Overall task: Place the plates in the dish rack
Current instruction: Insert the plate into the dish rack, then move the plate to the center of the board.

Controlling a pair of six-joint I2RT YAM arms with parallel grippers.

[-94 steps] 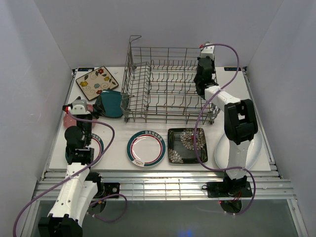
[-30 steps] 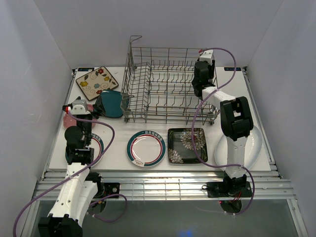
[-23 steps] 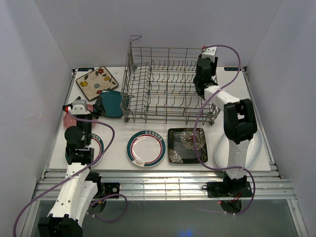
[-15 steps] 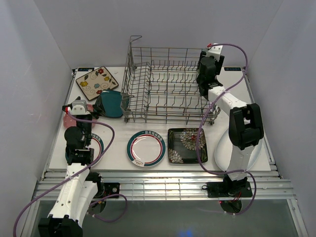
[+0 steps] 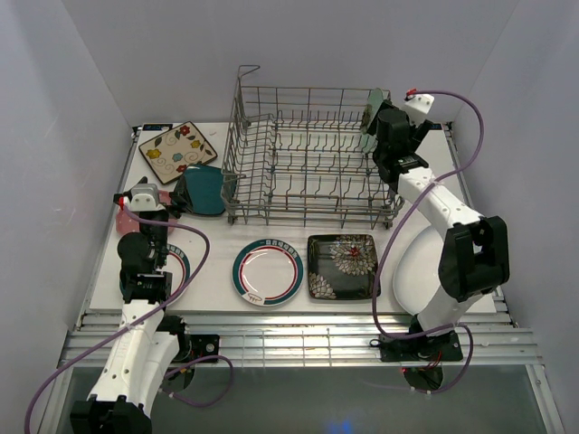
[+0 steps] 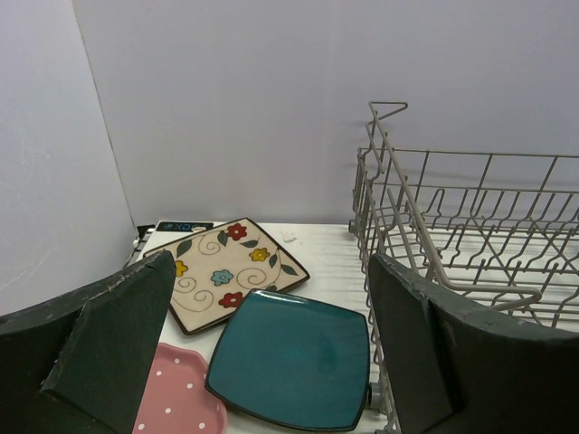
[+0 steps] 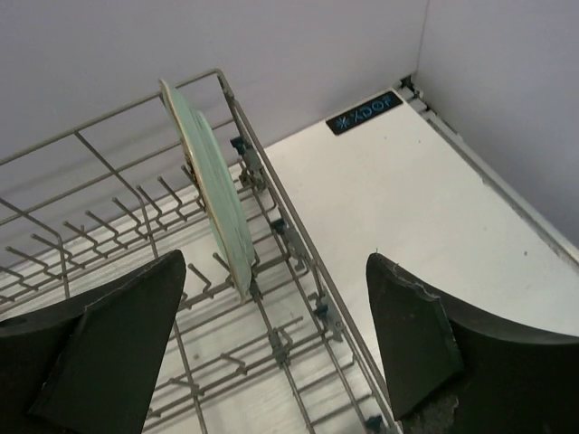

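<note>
The mint plate [image 7: 210,194] stands on edge at the far right end of the dish rack [image 5: 308,210], seemingly free of your wide-open right pincer [image 7: 274,271], so that placement looks done; next lift clear and fetch the white plate [image 5: 410,271] off the desk [image 5: 217,291].

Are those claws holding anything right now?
Nothing. Both the left gripper and right gripper are open and empty; the mint plate stands in the dish rack.

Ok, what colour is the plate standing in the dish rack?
Pale mint green, with a dark brownish pattern visible. The plate shows best in the right wrist view.
</note>
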